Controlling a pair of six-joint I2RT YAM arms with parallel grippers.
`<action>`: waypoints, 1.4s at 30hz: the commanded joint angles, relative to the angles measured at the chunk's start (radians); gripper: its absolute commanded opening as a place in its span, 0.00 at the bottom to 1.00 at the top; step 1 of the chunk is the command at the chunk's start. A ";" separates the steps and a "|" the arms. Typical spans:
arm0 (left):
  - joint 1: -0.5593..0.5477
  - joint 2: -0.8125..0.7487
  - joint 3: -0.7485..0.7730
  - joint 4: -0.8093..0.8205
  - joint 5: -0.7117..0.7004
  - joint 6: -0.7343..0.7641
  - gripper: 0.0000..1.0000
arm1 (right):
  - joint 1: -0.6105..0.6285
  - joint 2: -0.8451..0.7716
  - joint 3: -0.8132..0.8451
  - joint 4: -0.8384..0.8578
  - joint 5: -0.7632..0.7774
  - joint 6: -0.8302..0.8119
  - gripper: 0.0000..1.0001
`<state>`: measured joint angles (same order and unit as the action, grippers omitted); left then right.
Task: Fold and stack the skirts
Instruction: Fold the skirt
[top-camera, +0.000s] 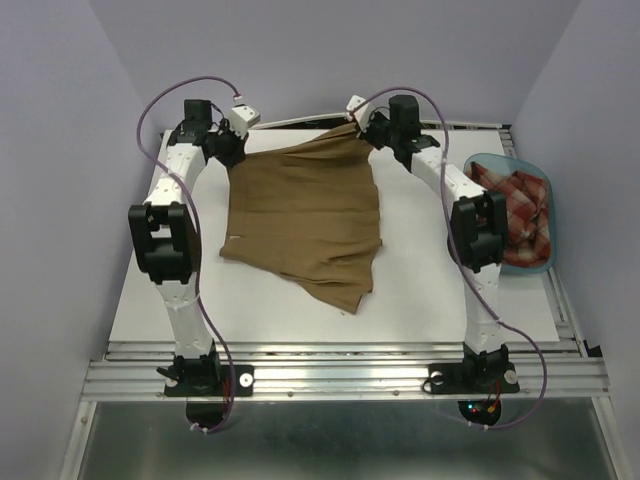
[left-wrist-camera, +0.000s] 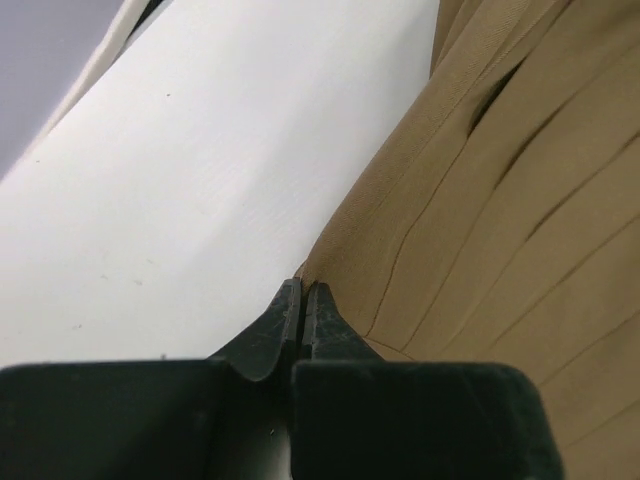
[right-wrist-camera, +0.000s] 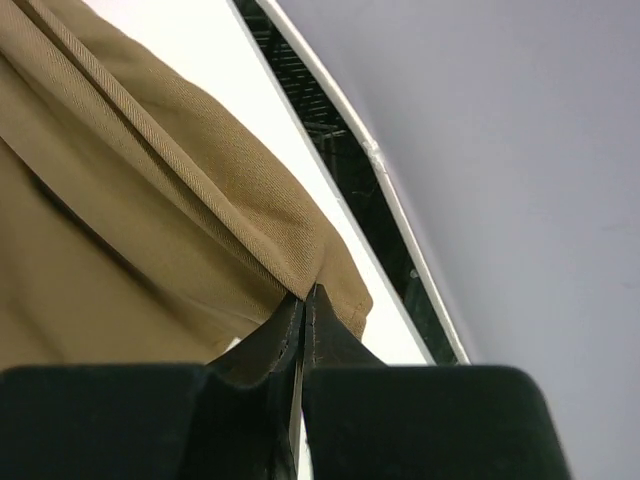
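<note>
Okay, we see the tan skirt (top-camera: 305, 225) in the middle of the white tabletop (top-camera: 420, 290), and its far edge is held at both corners. The left jaws are pressed together on the skirt's far left corner. In the left wrist view the dark fingertips (left-wrist-camera: 285, 315) meet with no gap, right at the cloth edge (left-wrist-camera: 500, 220). The right jaws are pinching the far right corner. In the right wrist view a folded bit of tan fabric (right-wrist-camera: 200, 160) bunches just above the closed tips. From the top, the far edge runs stretched between the two arms and is higher on the right. The rest of the skirt lies pleated on the tabletop, and its near hem comes to a point toward the right. We also see the plaid skirt (top-camera: 520, 215), crumpled inside the blue tub (top-camera: 500, 160). The tub sits at the right edge of the tabletop, just beside the right arm (top-camera: 478, 235) and well apart from the tan skirt.
</note>
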<state>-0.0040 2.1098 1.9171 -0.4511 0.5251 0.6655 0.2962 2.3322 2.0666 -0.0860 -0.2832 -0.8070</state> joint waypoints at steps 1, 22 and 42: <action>0.024 -0.187 -0.122 0.041 -0.008 0.083 0.00 | 0.008 -0.212 -0.089 -0.090 -0.008 0.028 0.01; 0.038 -0.642 -1.009 0.075 -0.056 0.484 0.00 | 0.233 -0.662 -0.813 -0.347 -0.050 0.201 0.01; 0.042 -0.536 -0.492 -0.064 -0.028 0.244 0.00 | 0.224 -0.571 -0.413 -0.467 0.027 0.278 0.01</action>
<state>0.0284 1.6497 1.3392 -0.4107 0.4797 0.9028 0.5274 1.7977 1.5509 -0.4839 -0.2260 -0.5682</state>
